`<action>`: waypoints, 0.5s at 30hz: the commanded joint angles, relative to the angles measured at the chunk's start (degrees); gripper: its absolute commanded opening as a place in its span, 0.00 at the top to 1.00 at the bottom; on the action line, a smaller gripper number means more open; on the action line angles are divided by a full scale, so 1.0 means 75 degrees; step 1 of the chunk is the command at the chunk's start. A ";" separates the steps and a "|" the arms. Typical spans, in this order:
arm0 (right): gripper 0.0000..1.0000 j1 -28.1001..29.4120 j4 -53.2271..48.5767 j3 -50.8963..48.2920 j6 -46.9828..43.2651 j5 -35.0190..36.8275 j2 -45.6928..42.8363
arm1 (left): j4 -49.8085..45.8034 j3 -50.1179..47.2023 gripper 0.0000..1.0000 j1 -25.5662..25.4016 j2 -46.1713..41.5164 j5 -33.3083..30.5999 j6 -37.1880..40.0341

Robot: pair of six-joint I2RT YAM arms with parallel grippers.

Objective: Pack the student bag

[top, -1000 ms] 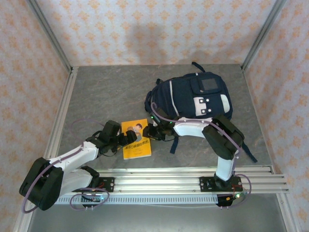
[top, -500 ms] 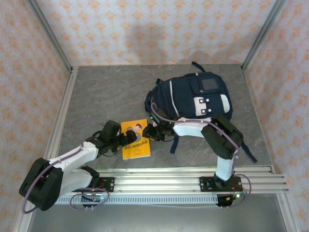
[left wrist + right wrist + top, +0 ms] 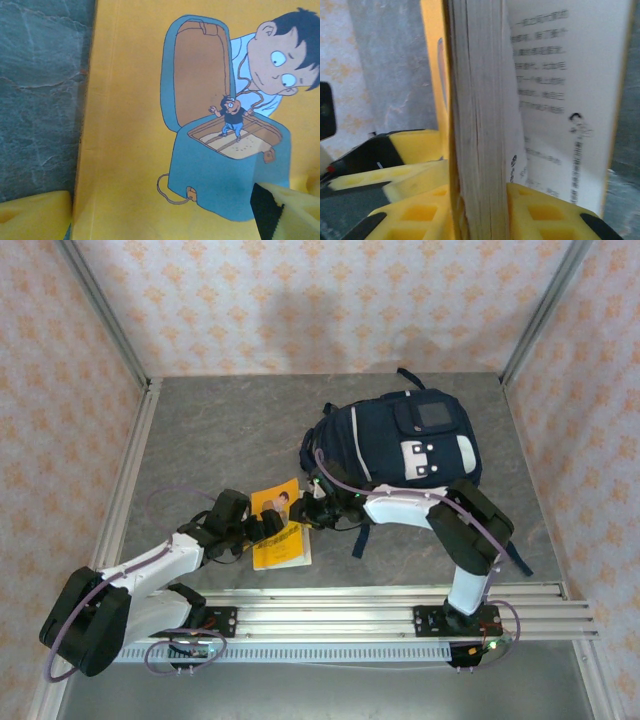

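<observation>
the yellow book (image 3: pixel 281 540) sits on the grey table (image 3: pixel 200 440), left gripper (image 3: pixel 260 530) at its left edge, right gripper (image 3: pixel 302 519) at its right, near the navy backpack (image 3: pixel 400 440).

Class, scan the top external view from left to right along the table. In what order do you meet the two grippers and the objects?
left gripper → book → right gripper → bag

The right hand (image 3: pixel 302 514) hides part of the book's right edge.
</observation>
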 commanded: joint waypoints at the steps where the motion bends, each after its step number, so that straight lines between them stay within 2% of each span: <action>1: 0.77 0.0163 0.0517 0.0006 0.0071 -0.0440 0.0165 | 0.0756 -0.0137 0.06 -0.0069 0.0112 0.0718 -0.0097; 5: 0.89 0.0159 -0.0578 0.0236 -0.0580 0.0190 -0.0027 | 0.0242 0.0008 0.06 -0.0069 -0.0281 0.0558 -0.0069; 9: 0.98 -0.0020 -0.1015 0.0273 -0.0918 0.0233 -0.0539 | -0.0897 0.0345 0.05 -0.0046 -0.1071 0.0020 0.0157; 15: 1.00 -0.0578 -0.1257 0.0320 -0.1100 -0.0289 -0.1472 | -0.1970 0.0742 0.02 0.0082 -0.1952 -0.0336 0.0279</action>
